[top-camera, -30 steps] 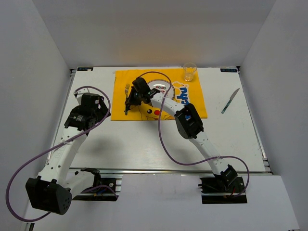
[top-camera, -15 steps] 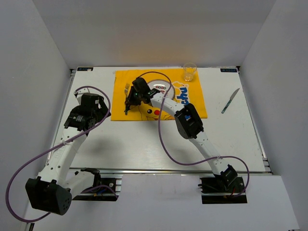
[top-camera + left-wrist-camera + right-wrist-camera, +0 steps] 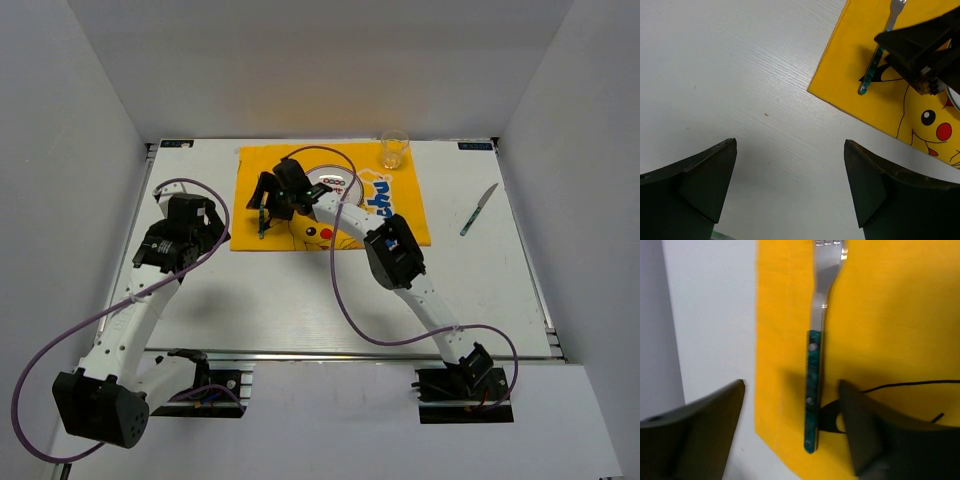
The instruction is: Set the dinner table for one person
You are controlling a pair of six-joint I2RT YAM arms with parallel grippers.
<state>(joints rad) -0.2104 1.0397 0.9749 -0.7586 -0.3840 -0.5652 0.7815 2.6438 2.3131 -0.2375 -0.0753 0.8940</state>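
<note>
A fork (image 3: pixel 813 385) with a green handle lies flat on the left part of the yellow Pikachu cloth (image 3: pixel 400 215), near that cloth's left edge. My right gripper (image 3: pixel 791 384) hangs just above it, open, its fingers apart on either side of the handle and not touching it. In the top view the right gripper (image 3: pixel 268 195) covers part of the fork (image 3: pixel 262 226). My left gripper (image 3: pixel 789 141) is open and empty over the bare white dinner table (image 3: pixel 300 300), left of the cloth. A white plate (image 3: pixel 330 185) sits on the cloth, partly hidden by the right arm.
A clear glass (image 3: pixel 394 149) stands at the cloth's far right corner. A knife (image 3: pixel 479 209) with a green handle lies on the table to the right of the cloth. White walls close in the table on three sides.
My right gripper has opened and let go of the fork, which now rests on the cloth. The left arm has not moved.
</note>
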